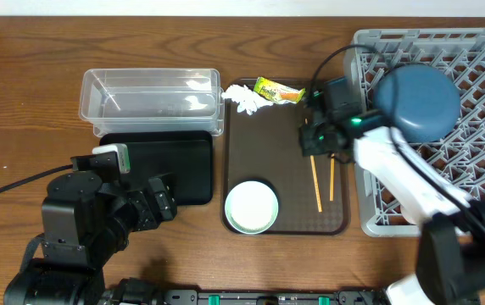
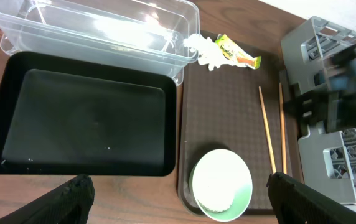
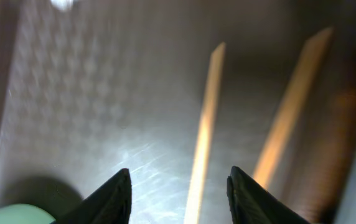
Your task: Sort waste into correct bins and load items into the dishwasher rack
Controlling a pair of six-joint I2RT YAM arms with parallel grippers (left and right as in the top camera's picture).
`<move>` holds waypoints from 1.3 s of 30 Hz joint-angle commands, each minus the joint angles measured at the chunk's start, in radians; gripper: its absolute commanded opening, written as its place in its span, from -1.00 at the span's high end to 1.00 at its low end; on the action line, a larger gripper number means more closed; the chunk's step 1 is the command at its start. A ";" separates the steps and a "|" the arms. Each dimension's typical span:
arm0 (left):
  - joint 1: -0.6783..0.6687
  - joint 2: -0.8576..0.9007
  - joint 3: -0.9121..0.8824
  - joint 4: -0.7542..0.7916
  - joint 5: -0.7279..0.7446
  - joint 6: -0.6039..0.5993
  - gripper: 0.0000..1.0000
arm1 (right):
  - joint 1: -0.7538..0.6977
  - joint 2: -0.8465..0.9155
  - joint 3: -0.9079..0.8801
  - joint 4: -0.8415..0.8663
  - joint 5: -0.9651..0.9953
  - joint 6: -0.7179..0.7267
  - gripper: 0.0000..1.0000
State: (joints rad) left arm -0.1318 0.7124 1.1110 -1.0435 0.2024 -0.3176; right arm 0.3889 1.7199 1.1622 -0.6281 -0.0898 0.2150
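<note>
My right gripper (image 1: 314,140) is open and low over the brown serving tray (image 1: 285,127), above the far ends of two wooden chopsticks (image 1: 316,182). In the right wrist view my open fingers (image 3: 178,186) straddle one chopstick (image 3: 206,124); the other chopstick (image 3: 290,118) lies to its right. A pale mint bowl (image 1: 251,206) holding rice (image 2: 218,198) stands at the tray's front. A white tissue (image 1: 244,99) and a snack wrapper (image 1: 278,91) lie at the tray's far end. The blue bowl (image 1: 418,102) sits upside down in the grey rack (image 1: 471,169). My left gripper (image 2: 181,199) is open and empty. The pink cup is out of view.
The clear tub (image 1: 151,102) stands at the back left, with the black tray (image 1: 162,165) right in front of it. The rack's left wall (image 2: 327,56) borders the serving tray. My left arm is held still high above the table's front left.
</note>
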 commanded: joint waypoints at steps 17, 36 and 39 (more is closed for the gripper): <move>0.002 0.000 0.008 0.000 -0.013 0.002 -0.82 | 0.040 0.141 -0.016 -0.054 0.163 0.248 0.42; 0.002 0.000 0.008 0.000 -0.013 0.002 -0.82 | -0.028 -0.095 -0.051 0.003 0.048 0.029 0.97; 0.002 0.000 0.008 0.000 -0.013 0.002 -0.83 | -0.080 -0.185 -0.051 0.007 0.047 0.023 0.98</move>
State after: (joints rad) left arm -0.1318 0.7124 1.1110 -1.0439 0.2024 -0.3176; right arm 0.3588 1.6173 1.1095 -0.6231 -0.0391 0.2771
